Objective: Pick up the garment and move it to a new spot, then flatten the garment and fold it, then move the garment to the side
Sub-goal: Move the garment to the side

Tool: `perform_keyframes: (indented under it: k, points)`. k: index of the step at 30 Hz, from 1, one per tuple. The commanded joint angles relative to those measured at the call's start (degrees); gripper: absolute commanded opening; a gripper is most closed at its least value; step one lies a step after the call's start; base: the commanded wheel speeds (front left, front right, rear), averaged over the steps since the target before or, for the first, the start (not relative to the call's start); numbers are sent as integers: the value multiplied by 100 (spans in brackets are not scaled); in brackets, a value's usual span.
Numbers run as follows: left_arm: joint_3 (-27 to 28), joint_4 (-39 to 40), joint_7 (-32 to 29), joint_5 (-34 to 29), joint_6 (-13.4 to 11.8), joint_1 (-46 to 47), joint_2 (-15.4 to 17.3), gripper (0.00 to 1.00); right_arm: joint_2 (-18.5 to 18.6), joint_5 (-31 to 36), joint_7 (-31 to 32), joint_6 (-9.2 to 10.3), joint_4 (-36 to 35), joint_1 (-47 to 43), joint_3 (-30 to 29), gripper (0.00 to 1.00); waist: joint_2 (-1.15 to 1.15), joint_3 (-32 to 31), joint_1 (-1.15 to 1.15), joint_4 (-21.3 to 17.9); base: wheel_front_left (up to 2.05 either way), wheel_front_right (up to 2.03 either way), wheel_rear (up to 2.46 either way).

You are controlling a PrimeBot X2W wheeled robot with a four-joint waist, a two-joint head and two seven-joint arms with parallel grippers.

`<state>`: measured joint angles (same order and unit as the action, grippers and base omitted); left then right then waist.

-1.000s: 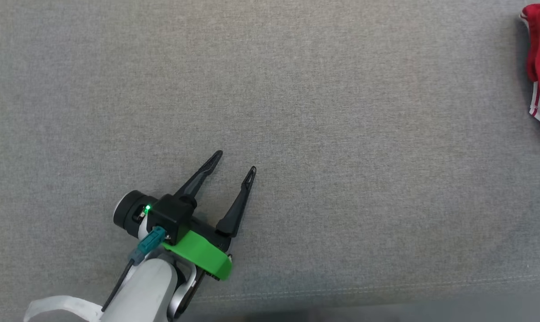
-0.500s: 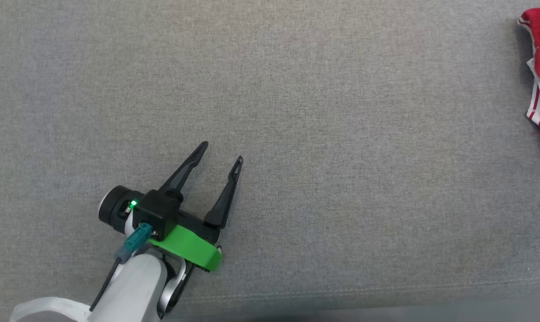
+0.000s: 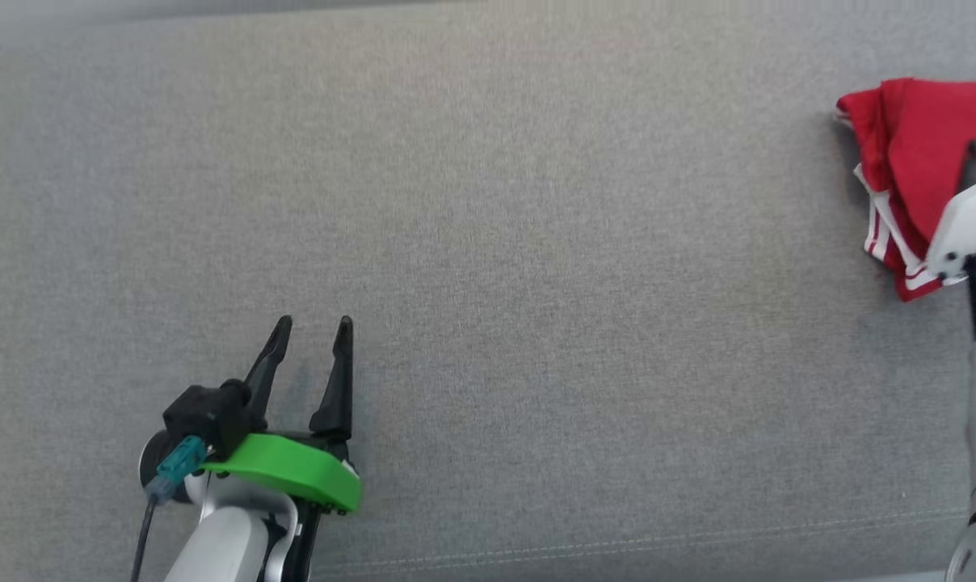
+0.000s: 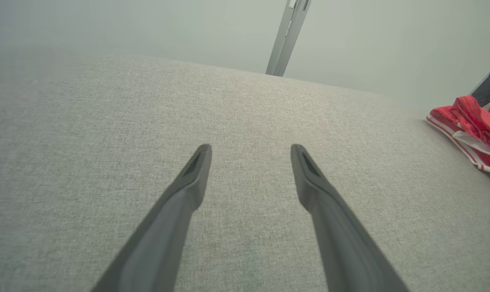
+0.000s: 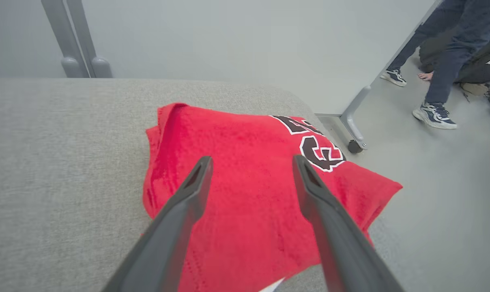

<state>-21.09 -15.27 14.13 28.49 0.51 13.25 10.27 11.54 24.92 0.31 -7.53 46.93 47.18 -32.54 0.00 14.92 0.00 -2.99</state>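
Left gripper, head view: fingers spread wide with nothing between them, pointing up the frame over bare grey worktop at lower left.
Garment, head view: red with white stripes along one edge, bunched at the worktop's far right, well apart from the left gripper.
Right arm, head view: I see its pale wrist housing overlapping the garment's near edge, with one dark finger rising over the red cloth.
Left gripper, left wrist view: wide and empty, low over the worktop; the garment sits at the right edge.
Right gripper, right wrist view: wide, gripping nothing; both fingers reach over the garment, and I cannot tell whether they touch it.
Garment, right wrist view: a folded pile with dark, white-edged lettering uppermost, lying near the worktop's corner.
Background, right wrist view: a person's legs on the floor.
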Motion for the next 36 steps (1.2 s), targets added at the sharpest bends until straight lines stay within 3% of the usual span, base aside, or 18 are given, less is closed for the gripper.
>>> perform_keyframes:
  k: [1, 7, 16, 21, 27, 36]
  points:
    - [64, -44, -22, 63, -61, -136, 10, 100, -24, -214, -197, 10, 47, -165, 112, 100, 0, -563, 0, -57, 0, 0, 0]
    - [378, -181, -149, 319, -410, -525, 76, 100, -178, -1284, -1038, 10, 37, -783, 1088, 100, 0, -1249, 0, 47, 0, 0, 0]
    - [613, -19, -125, 380, -573, -914, 337, 100, -371, -2510, -1131, 9, -773, -1752, 2360, 100, 0, -1743, 0, 248, 0, 0, 0]
    - [635, 47, -10, 258, -510, -1032, 437, 100, -440, -2897, -1132, 9, -1266, -2237, 2639, 100, 0, -1874, 0, 345, 0, 0, 0]
    - [644, 5, 91, 124, -225, -1217, 469, 100, -639, -3221, -1147, 9, -1919, -2946, 2797, 100, 0, -2021, 0, 464, 0, 0, 0]
    - [917, 133, 109, -235, 17, -1477, 299, 100, -838, -3057, -1333, 9, -2712, -3789, 2814, 100, 0, -2035, 0, 498, 0, 0, 0]
